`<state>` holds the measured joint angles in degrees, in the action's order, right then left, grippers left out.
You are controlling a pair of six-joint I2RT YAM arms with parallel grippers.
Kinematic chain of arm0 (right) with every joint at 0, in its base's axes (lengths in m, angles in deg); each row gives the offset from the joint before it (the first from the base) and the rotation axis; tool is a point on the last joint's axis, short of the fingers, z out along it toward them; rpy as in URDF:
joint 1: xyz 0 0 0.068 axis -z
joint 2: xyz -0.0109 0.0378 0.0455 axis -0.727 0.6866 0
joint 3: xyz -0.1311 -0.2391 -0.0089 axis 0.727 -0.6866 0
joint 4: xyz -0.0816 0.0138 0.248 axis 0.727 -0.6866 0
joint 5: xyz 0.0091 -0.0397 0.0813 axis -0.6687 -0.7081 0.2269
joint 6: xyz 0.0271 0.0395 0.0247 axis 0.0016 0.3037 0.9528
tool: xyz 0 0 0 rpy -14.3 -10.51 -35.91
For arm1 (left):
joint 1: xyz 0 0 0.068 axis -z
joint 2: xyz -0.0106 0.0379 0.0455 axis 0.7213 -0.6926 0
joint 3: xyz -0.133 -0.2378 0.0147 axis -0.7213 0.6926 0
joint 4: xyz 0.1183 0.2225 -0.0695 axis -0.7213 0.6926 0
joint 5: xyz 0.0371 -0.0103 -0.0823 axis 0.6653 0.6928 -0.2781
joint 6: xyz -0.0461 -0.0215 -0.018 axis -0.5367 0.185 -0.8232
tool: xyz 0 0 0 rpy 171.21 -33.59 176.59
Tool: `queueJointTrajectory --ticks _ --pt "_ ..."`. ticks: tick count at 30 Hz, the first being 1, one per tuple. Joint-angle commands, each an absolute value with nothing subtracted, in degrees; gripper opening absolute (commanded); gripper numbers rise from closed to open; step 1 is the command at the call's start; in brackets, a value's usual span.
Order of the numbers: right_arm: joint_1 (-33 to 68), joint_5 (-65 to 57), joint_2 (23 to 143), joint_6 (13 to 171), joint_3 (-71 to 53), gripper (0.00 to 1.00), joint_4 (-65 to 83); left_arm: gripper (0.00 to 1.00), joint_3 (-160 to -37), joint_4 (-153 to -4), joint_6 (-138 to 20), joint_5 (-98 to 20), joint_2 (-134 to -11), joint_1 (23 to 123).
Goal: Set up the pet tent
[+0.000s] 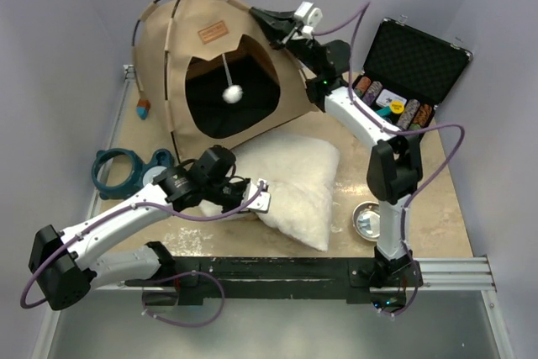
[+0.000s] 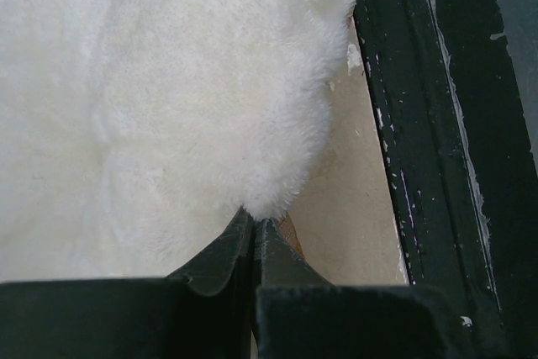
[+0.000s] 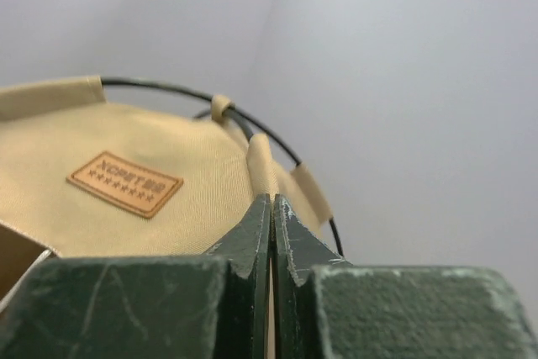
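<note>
Top view: the pet tent (image 1: 189,56) is seen held up, tilted, over the back left of the worktop (image 1: 437,208). It is a dome of tan woven fabric with a black lining and a black-trimmed arched opening. Thin dark poles (image 1: 160,2) are crossed over its top, and a white pom-pom (image 1: 231,92) is hung in the opening. The right gripper (image 1: 259,16) is held at the tent's upper right edge. A white, puffy, long-pile cushion (image 1: 298,178) is laid in front of the tent, with the left gripper (image 1: 259,197) at its near left corner. A black hard case (image 1: 420,60) is propped open at the right with round chips (image 1: 395,102) inside. A shiny metal bowl (image 1: 367,220) and a teal ring-shaped part (image 1: 118,170) are also set out. The worktop is pale, scuffed board, and the walls (image 1: 67,6) are plain pale grey.

Left wrist: the left gripper (image 2: 255,229) is seen with its jaws pressed together, tips touching the cushion (image 2: 168,107) corner. Whether any pile is caught cannot be told. A black, chipped rail (image 2: 429,124) is seen along the worktop (image 2: 353,199) edge.

Right wrist: the right gripper (image 3: 271,206) is seen with its jaws together, tips right at a tan pole sleeve on the pet tent (image 3: 101,140). Whether fabric is pinched cannot be told. An orange stitched patch (image 3: 124,183) and a curved black pole (image 3: 168,88) are seen against the wall (image 3: 403,81).
</note>
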<state>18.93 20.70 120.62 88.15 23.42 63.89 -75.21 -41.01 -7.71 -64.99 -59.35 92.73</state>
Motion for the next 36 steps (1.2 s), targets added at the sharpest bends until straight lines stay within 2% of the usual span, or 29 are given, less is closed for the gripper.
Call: queueJointTrajectory --ticks 1,9,16,21,24,27,31,36 --pt "19.7 8.9 113.2 79.5 15.5 0.00 72.4 0.00 -76.1 -43.1 -8.9 -65.0 -57.6 92.6" --pt "18.6 0.3 107.1 67.5 -2.1 0.00 70.0 0.00 -75.7 -39.6 -7.8 -68.4 -56.1 92.5" --pt "13.8 -7.3 99.8 68.1 -12.0 0.00 63.3 0.00 -76.3 -31.5 -6.1 -75.0 -55.5 92.6" --pt "11.0 -22.8 93.4 69.2 -15.8 0.00 59.3 0.00 -76.6 -30.2 -8.4 -73.2 -53.2 92.1" --pt "11.7 -35.5 91.7 70.6 -15.2 0.00 56.1 0.00 -76.0 -31.0 -8.8 -73.5 -50.3 91.7" --pt "12.8 -41.7 89.5 76.1 -13.2 0.00 48.0 0.00 -77.4 -27.5 -4.8 -76.6 -49.8 91.8" --pt "9.7 -41.3 83.9 82.3 -16.9 0.00 40.5 0.00 -80.5 -21.9 -1.4 -75.5 -54.8 91.9" --pt "5.8 -41.4 85.8 83.8 -20.7 0.00 44.5 0.00 -79.3 -28.0 -5.9 -67.5 -58.1 89.5"
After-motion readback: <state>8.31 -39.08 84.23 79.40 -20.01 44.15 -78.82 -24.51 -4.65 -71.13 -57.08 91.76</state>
